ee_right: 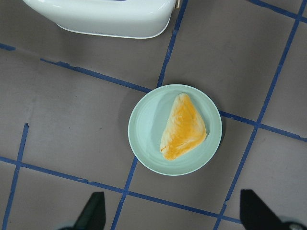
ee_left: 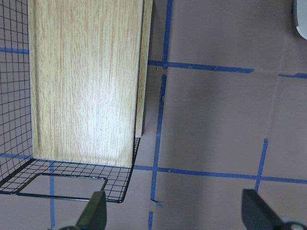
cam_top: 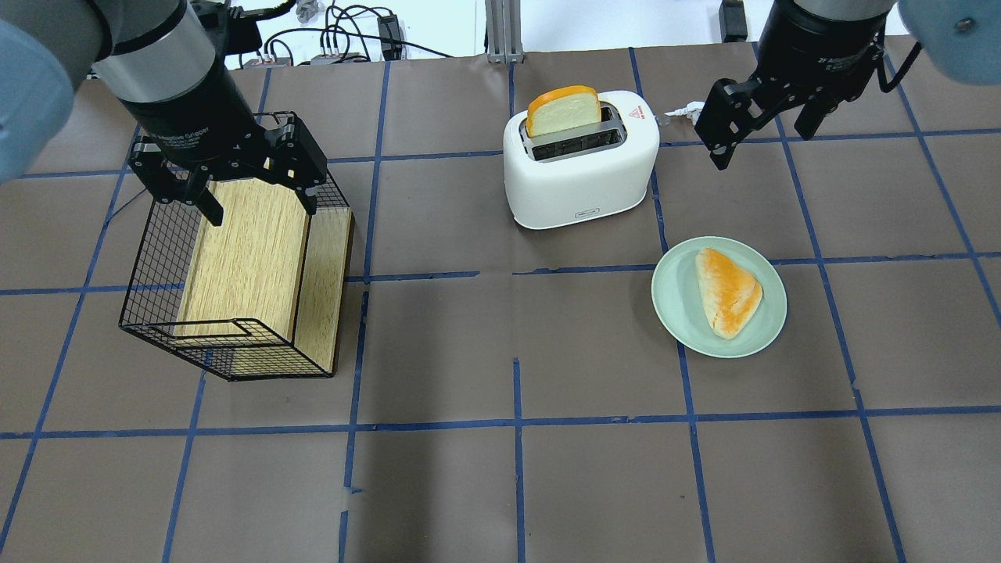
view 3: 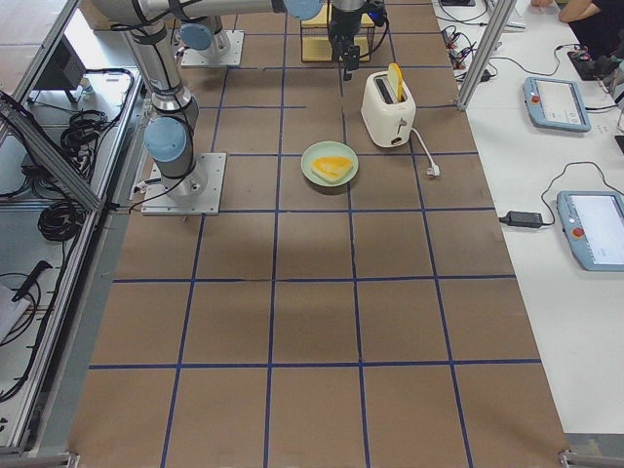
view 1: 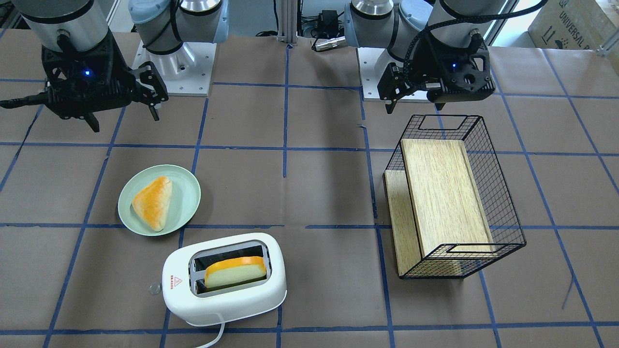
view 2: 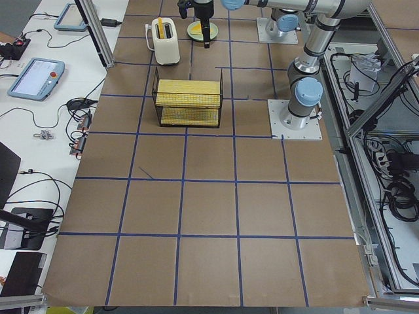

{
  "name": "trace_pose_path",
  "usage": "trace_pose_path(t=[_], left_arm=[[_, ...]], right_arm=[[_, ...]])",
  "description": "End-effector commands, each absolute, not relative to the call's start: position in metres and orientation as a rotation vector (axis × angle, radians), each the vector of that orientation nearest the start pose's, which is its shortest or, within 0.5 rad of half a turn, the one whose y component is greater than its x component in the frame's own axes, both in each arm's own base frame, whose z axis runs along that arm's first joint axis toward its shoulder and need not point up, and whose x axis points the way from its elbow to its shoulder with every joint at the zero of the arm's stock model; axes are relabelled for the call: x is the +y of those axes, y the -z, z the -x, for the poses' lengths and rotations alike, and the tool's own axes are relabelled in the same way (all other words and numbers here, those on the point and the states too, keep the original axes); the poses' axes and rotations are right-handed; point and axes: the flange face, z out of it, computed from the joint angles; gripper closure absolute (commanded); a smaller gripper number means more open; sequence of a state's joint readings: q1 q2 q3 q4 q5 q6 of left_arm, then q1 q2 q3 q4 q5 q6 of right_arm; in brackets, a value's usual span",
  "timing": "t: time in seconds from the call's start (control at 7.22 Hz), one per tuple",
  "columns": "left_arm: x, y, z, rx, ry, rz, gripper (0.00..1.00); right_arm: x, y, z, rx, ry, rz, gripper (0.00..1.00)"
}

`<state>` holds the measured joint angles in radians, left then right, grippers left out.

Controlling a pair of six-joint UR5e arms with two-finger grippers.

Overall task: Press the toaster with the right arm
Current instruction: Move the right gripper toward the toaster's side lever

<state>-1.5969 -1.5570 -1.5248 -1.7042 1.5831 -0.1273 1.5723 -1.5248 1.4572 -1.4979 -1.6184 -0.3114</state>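
The white toaster (cam_top: 579, 160) stands at the table's far side, near the camera in the front-facing view (view 1: 225, 290), with a slice of bread (cam_top: 563, 109) standing up in one slot. Its clear lever knob (view 1: 154, 288) sticks out of the end with the red triangle label. My right gripper (cam_top: 762, 141) is open and empty. It hovers above the table to the right of the toaster's lever end, apart from it. The right wrist view shows the toaster's edge (ee_right: 105, 17) at the top. My left gripper (cam_top: 260, 205) is open and empty above the wire basket.
A pale green plate (cam_top: 676, 301) with a triangular bread piece (cam_top: 727, 291) lies right of and nearer than the toaster. A black wire basket (cam_top: 148, 258) holding wooden boards (cam_top: 250, 250) lies on its side at the left. The toaster's white cord (view 1: 217, 338) ends in a plug lying on the table.
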Motion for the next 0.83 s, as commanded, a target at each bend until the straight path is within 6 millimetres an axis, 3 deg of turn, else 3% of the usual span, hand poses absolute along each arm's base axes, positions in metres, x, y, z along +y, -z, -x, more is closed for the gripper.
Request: trace_pose_path(t=[0.0, 0.42, 0.69], left_arm=[[-0.474, -0.504, 0.144, 3.118, -0.113, 0.157, 0.00], [-0.474, -0.504, 0.144, 3.118, -0.113, 0.157, 0.00], [-0.474, -0.504, 0.144, 3.118, -0.113, 0.157, 0.00]], right_arm=[[-0.510, -0.514, -0.129, 3.148, -0.019, 0.494, 0.00], [-0.511, -0.512, -0.126, 3.172, -0.027, 0.493, 0.01], [-0.524, -0.509, -0.124, 3.190, 0.016, 0.494, 0.01]])
